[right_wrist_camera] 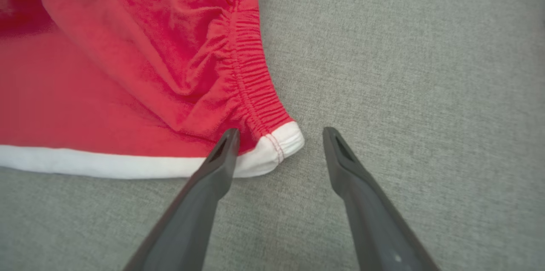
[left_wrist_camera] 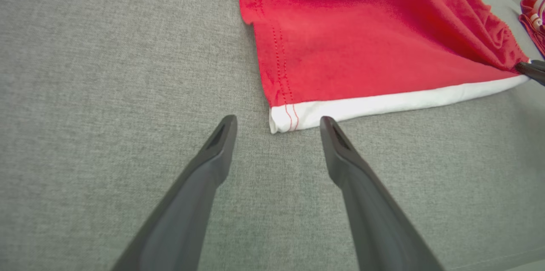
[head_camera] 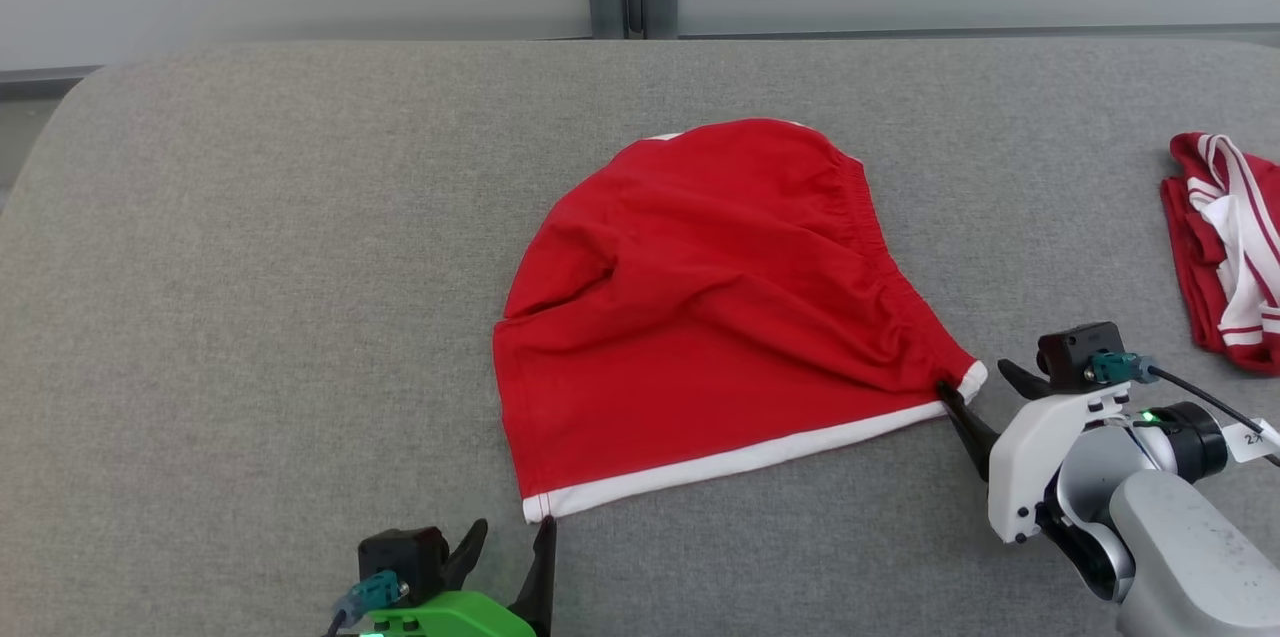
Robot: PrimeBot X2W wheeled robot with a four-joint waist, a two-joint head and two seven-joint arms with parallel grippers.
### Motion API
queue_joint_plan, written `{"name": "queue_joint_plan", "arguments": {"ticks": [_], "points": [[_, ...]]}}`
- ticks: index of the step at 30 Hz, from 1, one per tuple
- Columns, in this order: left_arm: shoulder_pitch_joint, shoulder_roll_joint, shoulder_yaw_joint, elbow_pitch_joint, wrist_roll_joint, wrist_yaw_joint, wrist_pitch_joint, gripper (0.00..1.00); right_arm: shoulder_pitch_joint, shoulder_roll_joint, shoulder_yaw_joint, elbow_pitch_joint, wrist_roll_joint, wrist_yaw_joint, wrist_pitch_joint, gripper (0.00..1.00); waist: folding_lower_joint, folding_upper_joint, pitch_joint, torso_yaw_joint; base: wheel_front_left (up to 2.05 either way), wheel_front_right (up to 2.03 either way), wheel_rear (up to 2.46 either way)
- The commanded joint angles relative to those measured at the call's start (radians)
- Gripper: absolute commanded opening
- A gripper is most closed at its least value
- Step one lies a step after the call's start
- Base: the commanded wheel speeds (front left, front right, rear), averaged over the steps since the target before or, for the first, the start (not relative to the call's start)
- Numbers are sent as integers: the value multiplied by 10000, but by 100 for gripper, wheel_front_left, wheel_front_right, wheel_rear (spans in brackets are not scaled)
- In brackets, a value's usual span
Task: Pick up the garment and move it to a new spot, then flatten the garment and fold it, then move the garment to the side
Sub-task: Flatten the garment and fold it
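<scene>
1. At the lower left of the head view, the green-bodied left end effector (head_camera: 513, 523) is pointing at the near left corner of the red cloth shorts with a white hem band (head_camera: 700, 317). Its two dark fingers are standing apart and gripping nothing. In the left wrist view, that white corner is sitting just ahead of the fingertips.
2. Across the middle of the grey fabric-covered tabletop (head_camera: 250, 267), the shorts are lying spread out, wrinkling near the gathered elastic waistband.
3. At the shorts' near right corner, the white-bodied right end effector (head_camera: 975, 377) is likewise standing spread and empty, one finger overlapping the white band.
4. Near the right edge, a bunched red-and-white striped garment (head_camera: 1225, 257) is lying well apart from the shorts.
</scene>
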Motion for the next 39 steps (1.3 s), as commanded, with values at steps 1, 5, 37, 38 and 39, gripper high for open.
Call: {"name": "queue_joint_plan", "arguments": {"ticks": [1,5,37,38,39], "points": [[-48,33,-13,-6,-110,31,26,100,-95,-99,68,65,126,-12,-34,100,0,0,102,80,0,0,0],[-203,32,-121,-4,-373,-18,91,100,-237,-213,294,161,316,-12,-58,100,0,0,228,31,0,0,0],[-1178,74,-137,703,-1984,-829,-181,0,-435,-434,1065,-547,3284,-13,-819,0,0,0,274,-457,0,0,0],[-1064,119,-74,339,-2142,-878,-84,0,-296,-550,930,-925,3583,-13,-867,0,0,0,151,-506,0,0,0],[-926,206,0,-269,-2391,-952,48,0,-88,-739,706,-1491,3991,-14,-883,0,0,0,30,-564,0,0,0]]}}
